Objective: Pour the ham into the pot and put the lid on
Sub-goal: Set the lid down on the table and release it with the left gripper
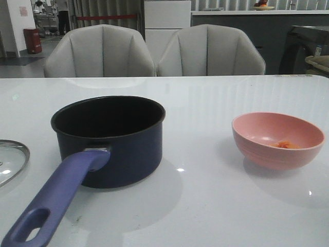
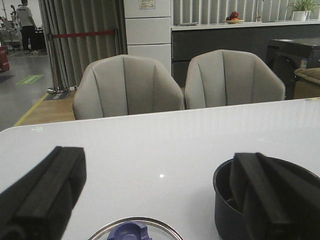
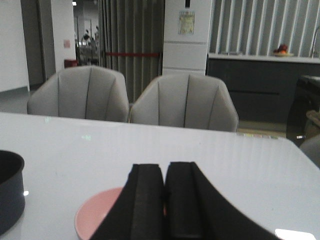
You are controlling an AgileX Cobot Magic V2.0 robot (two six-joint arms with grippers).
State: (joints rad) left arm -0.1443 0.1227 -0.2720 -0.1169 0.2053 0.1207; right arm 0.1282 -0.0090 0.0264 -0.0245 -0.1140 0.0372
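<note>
The dark navy pot (image 1: 110,141) stands at the table's middle left, its purple-blue handle (image 1: 54,203) pointing to the front edge. The pink bowl (image 1: 277,139) sits at the right with a few orange-pink ham chunks (image 1: 286,145) inside. The glass lid (image 1: 10,159) lies flat at the left edge. Neither gripper shows in the front view. My left gripper (image 2: 160,192) is open and empty above the lid's blue knob (image 2: 131,233), the pot (image 2: 235,205) beside it. My right gripper (image 3: 164,200) is nearly shut above the pink bowl (image 3: 97,215).
Two grey chairs (image 1: 154,51) stand behind the table's far edge. The white table (image 1: 205,206) stretches wide around the pot and bowl. A dark counter and cabinet lie further back.
</note>
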